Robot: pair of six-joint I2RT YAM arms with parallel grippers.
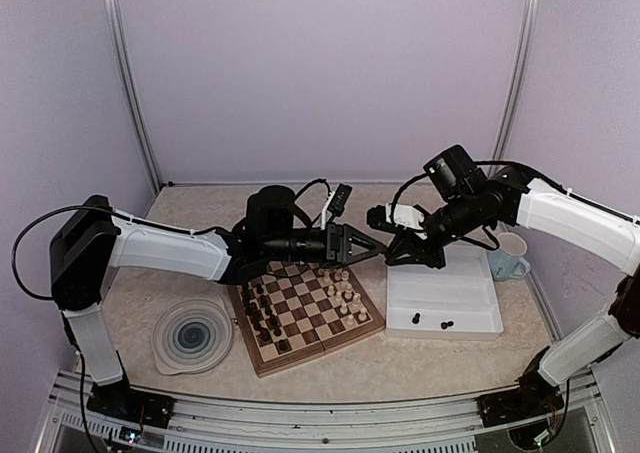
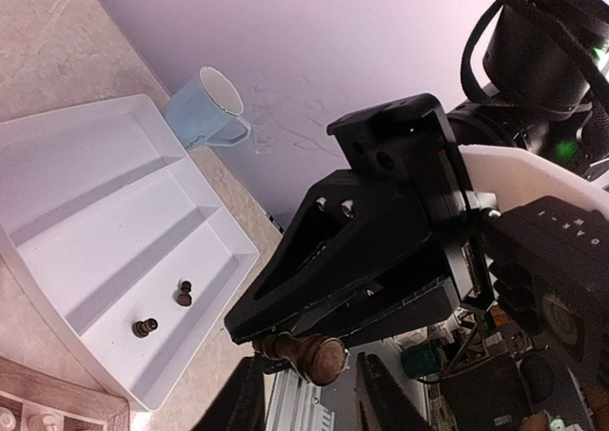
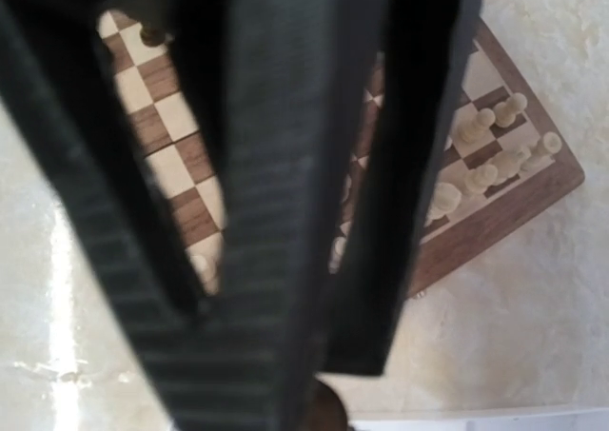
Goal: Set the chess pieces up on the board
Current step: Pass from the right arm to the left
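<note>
While the right end effector (image 2: pixel 271 341) pinches a glossy dark-brown chess piece (image 2: pixel 312 358) sideways, the left end effector (image 2: pixel 309 404) stands open.

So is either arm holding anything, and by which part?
The right gripper pinches a dark chess piece at its fingertips, seemingly by its narrow end.

The left tool (image 1: pixel 372 247) and right tool (image 1: pixel 392 256) meet almost tip to tip in the air, over the gap between the square brown-and-tan checkered wooden chessboard (image 1: pixel 303 311) and the white rectangular plastic tray (image 1: pixel 450 288). Tiny dark brown wooden chess pieces (image 1: pixel 265 313) crowd the board's left side, pale cream pieces (image 1: pixel 345 291) its right. A few stray dark pieces (image 1: pixel 416 318) lie in the tray's near compartment, on the beige worktop (image 1: pixel 450 361).
</note>
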